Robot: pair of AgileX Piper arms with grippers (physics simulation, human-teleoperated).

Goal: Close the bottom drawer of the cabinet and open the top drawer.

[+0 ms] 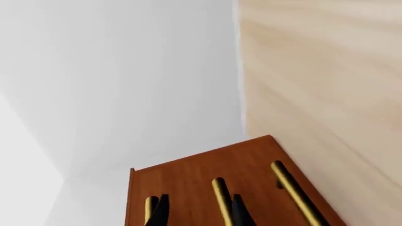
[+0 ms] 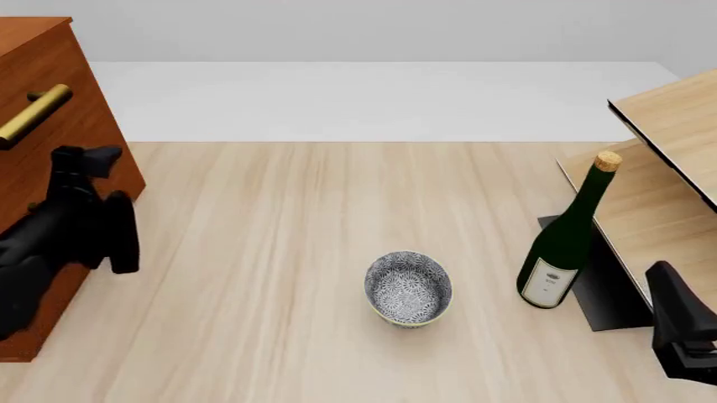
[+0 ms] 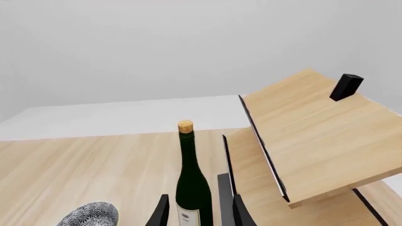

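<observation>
Reddish-brown cabinet (image 2: 50, 59) stands at nine o'clock, its brass handle (image 2: 34, 115) running horizontally; left gripper (image 1: 199, 214), fingers spread around one bar, is right against it, the right arm well apart.

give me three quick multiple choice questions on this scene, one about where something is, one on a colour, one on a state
1. In the front view, where does the green bottle stand?
A. right of the patterned bowl
B. left of the bowl
C. inside the bowl

2. What colour are the bar handles on the cabinet?
A. black
B. brass
C. white

3. How is the bottle?
A. lying on its side
B. upright and corked
C. upright, no stopper

Answers:
1. A, it stands between the bowl and the pale shelf unit on the right.
2. B, the left wrist view shows golden bars on reddish-brown wood.
3. B, it stands on its base with a cork in its neck.
</observation>
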